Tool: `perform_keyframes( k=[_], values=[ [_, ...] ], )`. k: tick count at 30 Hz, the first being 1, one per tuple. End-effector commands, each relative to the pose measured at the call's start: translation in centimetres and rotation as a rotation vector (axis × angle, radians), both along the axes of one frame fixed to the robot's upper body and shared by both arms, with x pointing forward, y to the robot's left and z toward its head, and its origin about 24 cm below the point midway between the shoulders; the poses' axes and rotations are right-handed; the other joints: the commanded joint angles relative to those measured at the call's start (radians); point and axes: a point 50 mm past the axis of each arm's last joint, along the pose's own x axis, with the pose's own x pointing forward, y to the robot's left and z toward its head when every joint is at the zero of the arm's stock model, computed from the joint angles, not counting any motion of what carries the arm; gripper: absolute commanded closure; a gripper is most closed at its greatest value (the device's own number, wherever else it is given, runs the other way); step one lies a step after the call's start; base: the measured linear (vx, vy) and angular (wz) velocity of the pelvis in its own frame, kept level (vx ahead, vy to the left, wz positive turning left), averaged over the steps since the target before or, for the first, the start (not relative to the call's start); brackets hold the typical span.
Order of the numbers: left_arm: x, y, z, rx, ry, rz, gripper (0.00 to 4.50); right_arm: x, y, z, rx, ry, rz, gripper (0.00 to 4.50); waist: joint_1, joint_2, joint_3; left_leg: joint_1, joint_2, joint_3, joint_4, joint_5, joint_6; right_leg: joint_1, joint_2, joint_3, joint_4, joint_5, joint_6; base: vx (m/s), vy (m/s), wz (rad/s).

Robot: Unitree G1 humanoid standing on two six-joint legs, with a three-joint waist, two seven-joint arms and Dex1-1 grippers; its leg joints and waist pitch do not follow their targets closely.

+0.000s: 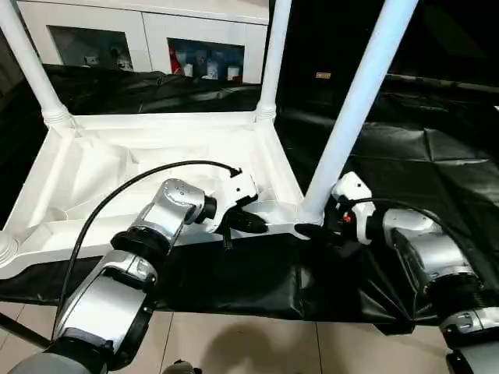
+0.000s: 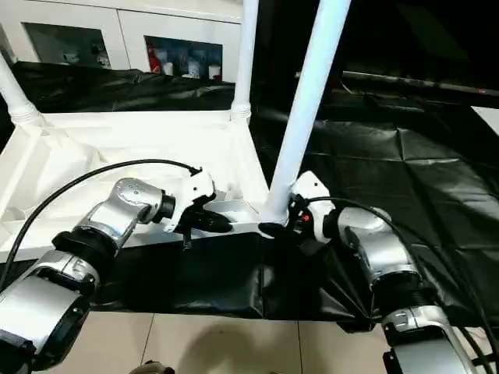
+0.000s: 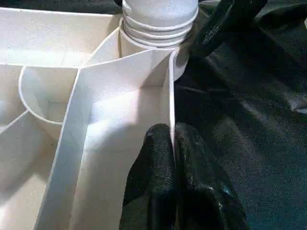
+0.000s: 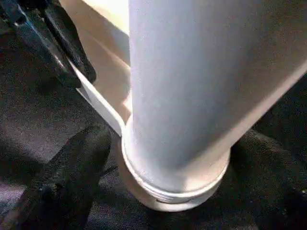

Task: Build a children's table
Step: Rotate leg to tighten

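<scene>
The white tabletop (image 1: 117, 167) lies upside down on a black cloth, rim upward. Four white legs stand in its corner sockets: far left (image 1: 31, 66), far right, near right and near left. The near-left socket (image 1: 5, 249) holds a leg. My left gripper (image 1: 251, 224) is shut on the tabletop's near rim (image 3: 170, 96), one black finger on each side of the thin wall, close to the near-right corner. My right gripper (image 1: 316, 231) clasps the threaded base of the near-right leg (image 4: 192, 96), with one finger (image 4: 72, 177) beside the socket collar.
A white glass-fronted cabinet (image 1: 148, 35) stands behind the table. The black cloth (image 1: 405, 156) spreads wrinkled to the right and hangs over the near edge. Tiled floor (image 1: 234, 343) lies below. A black cable (image 1: 117, 191) arcs over my left forearm.
</scene>
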Motion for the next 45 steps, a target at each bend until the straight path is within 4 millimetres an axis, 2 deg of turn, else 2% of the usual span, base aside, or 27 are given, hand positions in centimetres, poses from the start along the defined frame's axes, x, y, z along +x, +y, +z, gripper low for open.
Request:
perform_keyframes(
  k=[1, 2, 7, 9, 19, 21, 23, 24, 26, 27, 28, 29, 33, 34, 36, 38, 40, 43, 44, 45],
  values=[
    [-0.4, 0.3, -1.0, 0.015, 0.050, 0.010, 4.50, 0.2, -0.3, 0.4, 0.004, -0.012, -0.014, 0.79, -0.001, -0.003, -0.065, 0.025, 0.050, -0.025, -0.071, -0.207, 0.041, 0.044, -0.066, 0.044, -0.070, -0.160, -0.257, 0.000, 0.000, 0.00],
    [-0.4, 0.3, -1.0, 0.016, 0.050, 0.010, 4.50, 0.2, -0.3, 0.3, 0.004, -0.011, -0.014, 1.01, -0.001, -0.002, -0.065, 0.026, 0.051, -0.025, -0.071, -0.207, 0.039, 0.045, -0.066, 0.044, -0.070, -0.160, -0.255, 0.000, 0.000, 0.00],
    [-0.4, 0.4, -0.9, 0.018, 0.052, 0.012, 4.50, 0.2, 0.0, 0.3, 0.057, -0.010, -0.018, 1.29, 0.000, -0.002, -0.066, 0.025, 0.050, -0.025, -0.070, -0.200, 0.042, 0.045, -0.067, 0.045, -0.068, -0.147, -0.260, 0.000, 0.000, 0.00],
    [-0.4, 0.4, -0.9, 0.018, 0.051, 0.013, 4.50, 0.3, 0.0, 0.3, 0.059, -0.012, -0.019, 1.58, 0.000, -0.002, -0.066, 0.024, 0.050, -0.025, -0.070, -0.195, 0.043, 0.046, -0.065, 0.044, -0.067, -0.138, -0.261, 0.000, 0.000, 0.00],
    [-0.4, 0.5, -0.9, 0.017, 0.056, 0.015, 4.50, -0.2, 0.4, -0.2, 0.092, 0.008, -0.019, 1.76, 0.000, 0.001, -0.067, 0.025, 0.051, -0.024, -0.070, -0.193, 0.043, 0.046, -0.065, 0.044, -0.065, -0.121, -0.269, 0.000, 0.000, 0.00],
    [-0.2, 0.2, -1.1, 0.011, 0.042, 0.074, 4.50, 0.0, 0.3, -1.1, 0.102, 0.029, -0.123, 1.76, -0.002, 0.000, -0.066, 0.026, 0.051, -0.025, -0.071, -0.200, 0.039, 0.044, -0.067, 0.045, -0.066, -0.131, -0.269, 0.000, 0.000, 0.00],
    [0.0, 0.0, -1.2, 0.008, 0.035, 0.112, 4.50, 0.1, 0.2, -1.6, 0.106, 0.042, -0.176, 1.76, -0.007, 0.000, -0.062, 0.029, 0.050, -0.026, -0.074, -0.244, 0.023, 0.041, -0.069, 0.044, -0.078, -0.211, -0.254, 0.000, 0.000, 0.00],
    [0.5, -0.5, -1.4, 0.001, 0.014, 0.224, 4.50, 0.5, 0.4, -2.7, 0.122, 0.057, -0.335, 1.76, -0.008, 0.000, -0.060, 0.031, 0.050, -0.028, -0.076, -0.271, 0.014, 0.040, -0.069, 0.044, -0.084, -0.263, -0.240, 0.000, 0.000, 0.00],
    [0.7, -0.9, -1.6, -0.003, 0.007, 0.291, 4.50, 0.6, 0.5, -3.4, 0.130, 0.068, -0.427, 1.76, -0.014, 0.005, -0.054, 0.034, 0.052, -0.029, -0.081, -0.307, -0.012, 0.030, -0.070, 0.046, -0.087, -0.317, -0.233, 0.000, 0.000, 0.00],
    [0.8, -1.2, -1.8, -0.004, 0.005, 0.335, 4.50, 0.8, 0.7, -3.8, 0.135, 0.074, -0.513, 1.76, -0.017, 0.000, -0.054, 0.038, 0.047, -0.035, -0.082, -0.353, -0.029, 0.032, -0.072, 0.040, -0.099, -0.416, -0.201, 0.000, 0.000, 0.00],
    [0.9, -1.8, -2.0, -0.010, 0.000, 0.383, 4.50, 1.1, 1.1, -4.1, 0.142, 0.079, -0.599, 1.77, -0.020, 0.004, -0.054, 0.038, 0.047, -0.037, -0.082, -0.363, -0.036, 0.031, -0.072, 0.041, -0.100, -0.439, -0.191, 0.000, 0.000, 0.00],
    [0.9, -2.5, -2.2, -0.013, -0.004, 0.417, 4.50, 1.4, 1.7, -4.2, 0.143, 0.071, -0.660, 1.77, -0.031, 0.005, -0.052, 0.039, 0.048, -0.043, -0.087, -0.393, -0.053, 0.026, -0.072, 0.039, -0.106, -0.482, -0.168, 0.000, 0.000, 0.00],
    [0.7, -5.3, -2.4, -0.036, -0.031, 0.481, 4.50, 2.5, 4.3, -3.4, 0.200, 0.047, -0.793, 1.77, -0.039, 0.005, -0.055, 0.041, 0.045, -0.042, -0.087, -0.404, -0.040, 0.023, -0.071, 0.039, -0.115, -0.481, -0.150, 0.000, 0.000, 0.00],
    [0.7, -5.3, -2.4, -0.036, -0.031, 0.481, 4.50, 2.5, 4.3, -3.4, 0.200, 0.047, -0.793, 1.77, -0.038, 0.008, -0.056, 0.040, 0.045, -0.042, -0.089, -0.399, -0.038, 0.023, -0.070, 0.039, -0.116, -0.472, -0.149, 0.000, 0.000, 0.00],
    [0.5, -6.2, -2.3, -0.038, -0.047, 0.467, 4.50, 2.8, 5.4, -3.1, 0.173, 0.028, -0.782, 1.77, -0.039, 0.008, -0.058, 0.036, 0.044, -0.040, -0.092, -0.374, -0.027, 0.028, -0.066, 0.039, -0.114, -0.416, -0.150, 0.000, 0.000, 0.00],
    [0.5, -6.5, -2.2, -0.020, -0.075, 0.441, 4.50, 3.0, 6.5, -2.8, 0.154, -0.005, -0.742, 1.77, -0.040, 0.007, -0.058, 0.036, 0.043, -0.038, -0.092, -0.370, -0.022, 0.026, -0.066, 0.041, -0.113, -0.395, -0.155, 0.000, 0.000, 0.00],
    [0.7, -5.8, -2.1, 0.002, -0.099, 0.415, 4.50, 3.1, 6.4, -2.2, 0.199, -0.040, -0.699, 1.21, -0.038, 0.007, -0.058, 0.035, 0.044, -0.037, -0.091, -0.365, -0.015, 0.027, -0.068, 0.042, -0.112, -0.380, -0.158, 0.000, 0.000, 0.00],
    [0.7, -5.4, -2.1, 0.003, -0.101, 0.404, 4.50, 3.1, 6.0, -2.0, 0.217, -0.045, -0.672, 0.92, -0.038, 0.005, -0.059, 0.030, 0.043, -0.036, -0.091, -0.358, 0.000, 0.033, -0.067, 0.042, -0.110, -0.376, -0.161, 0.000, 0.000, 0.00],
    [0.8, -5.0, -2.0, 0.002, -0.102, 0.387, 4.50, 3.2, 5.5, -1.7, 0.208, -0.061, -0.651, 0.76, -0.038, 0.007, -0.059, 0.030, 0.043, -0.036, -0.091, -0.354, 0.000, 0.032, -0.068, 0.043, -0.110, -0.376, -0.161, 0.000, 0.000, 0.00],
    [0.9, -4.2, -1.8, 0.002, -0.107, 0.355, 4.50, 3.3, 4.3, -1.0, 0.194, -0.086, -0.584, 0.76, -0.035, 0.003, -0.059, 0.030, 0.042, -0.035, -0.090, -0.340, 0.004, 0.035, -0.066, 0.041, -0.111, -0.372, -0.157, 0.000, 0.000, 0.00]
  ],
)
